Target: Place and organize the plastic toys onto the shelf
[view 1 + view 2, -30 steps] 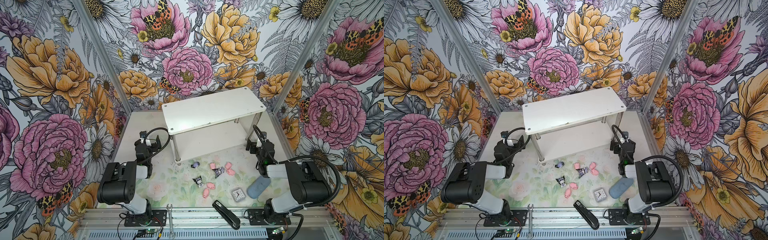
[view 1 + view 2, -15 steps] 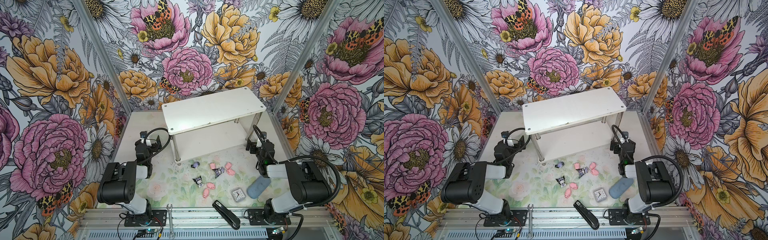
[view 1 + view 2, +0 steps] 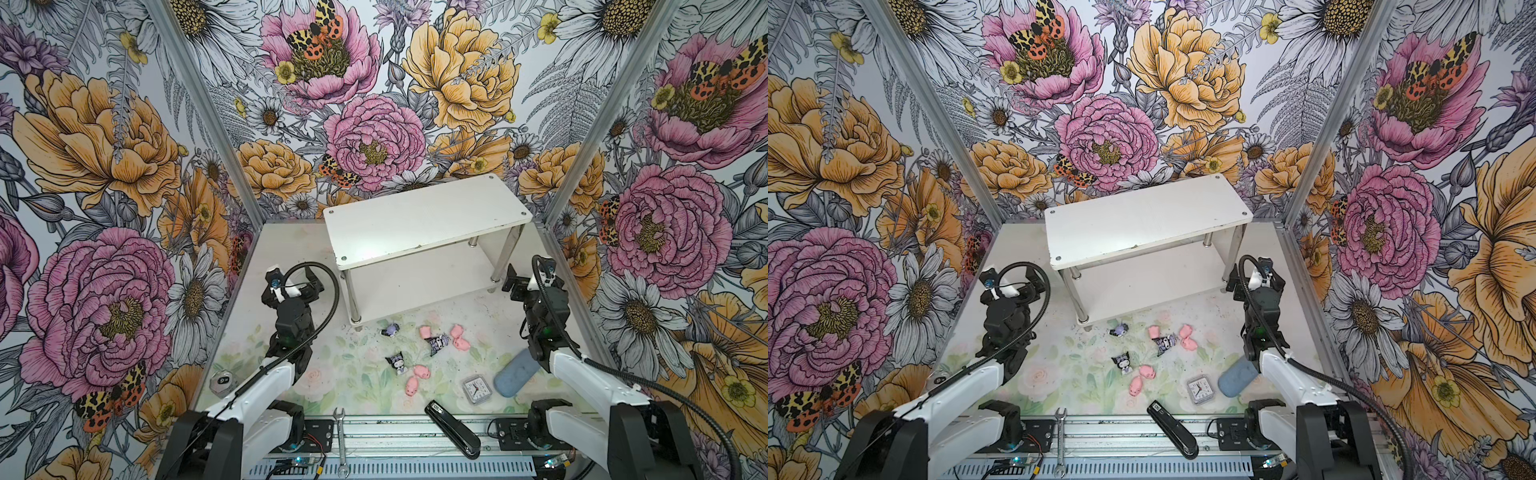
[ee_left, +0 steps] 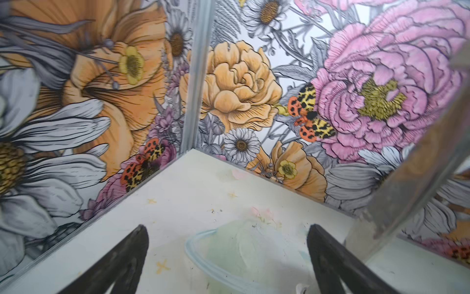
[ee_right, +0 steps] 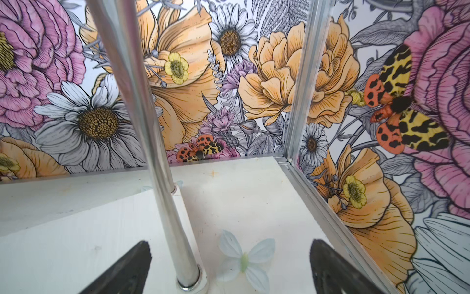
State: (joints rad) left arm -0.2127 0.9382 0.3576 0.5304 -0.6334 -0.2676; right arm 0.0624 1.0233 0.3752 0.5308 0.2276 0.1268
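left gripper (image 3: 309,279) well apart from toys (image 3: 438,344)

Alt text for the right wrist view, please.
The right claw is open and empty, and a chrome leg of the shelf is seen between its black fingers, rising from the white lower tier. Behind, floral walls meet at a metal corner post.

And the blue-grey object (image 3: 512,377) is partly covered by the right arm (image 3: 590,376), while a leg of the shelf (image 4: 412,163) is blurred in the left wrist view
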